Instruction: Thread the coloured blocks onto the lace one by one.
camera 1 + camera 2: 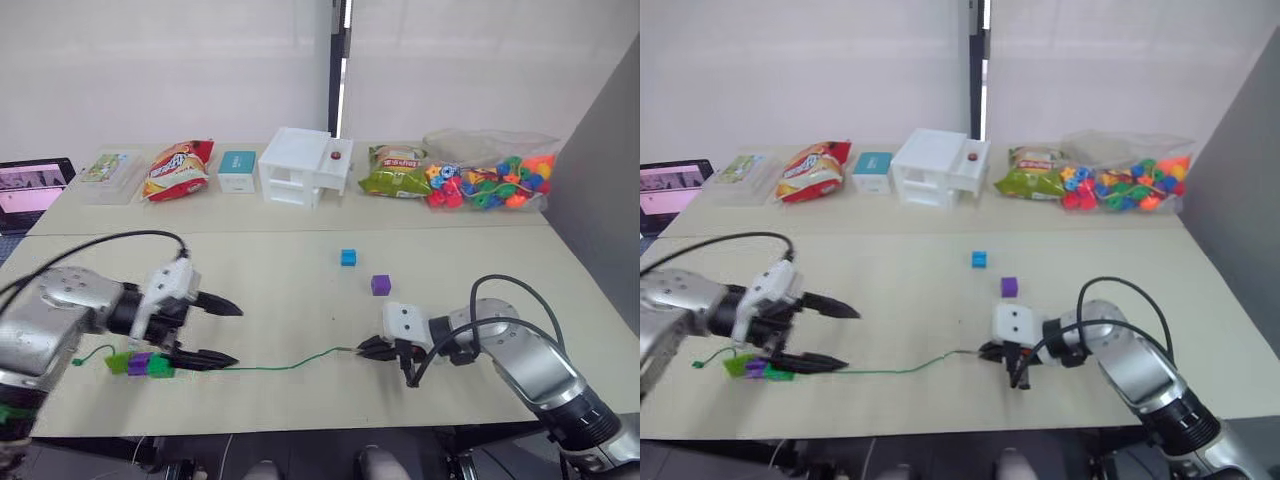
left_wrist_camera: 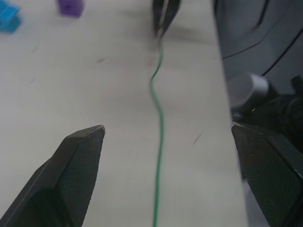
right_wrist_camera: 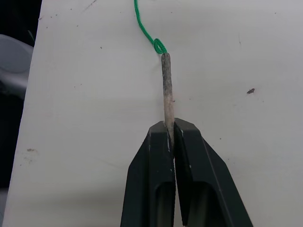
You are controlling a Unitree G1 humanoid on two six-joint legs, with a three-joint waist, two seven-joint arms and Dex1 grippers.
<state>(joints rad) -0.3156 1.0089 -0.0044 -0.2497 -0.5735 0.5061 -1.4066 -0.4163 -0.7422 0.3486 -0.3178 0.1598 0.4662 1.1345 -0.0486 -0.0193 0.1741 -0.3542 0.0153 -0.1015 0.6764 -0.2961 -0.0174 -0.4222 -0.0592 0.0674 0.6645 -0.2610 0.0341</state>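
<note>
The green lace (image 1: 290,364) lies along the near side of the table. Three coloured blocks (image 1: 140,364), light green, purple and green, sit on it near its left end. My left gripper (image 1: 225,332) is open just right of them, one finger on each side of the lace (image 2: 158,118) and neither touching it. My right gripper (image 3: 169,125) is shut on the lace's silvery needle tip (image 3: 165,85), low over the table (image 1: 300,300). A loose blue block (image 1: 348,258) and a loose purple block (image 1: 380,285) lie beyond the right gripper (image 1: 365,348).
Along the back stand a clear box (image 1: 112,172), a red snack bag (image 1: 178,168), a teal box (image 1: 238,171), a white drawer unit (image 1: 305,166), a green snack bag (image 1: 395,172) and a bag of round beads (image 1: 490,180). A laptop (image 1: 30,190) sits far left.
</note>
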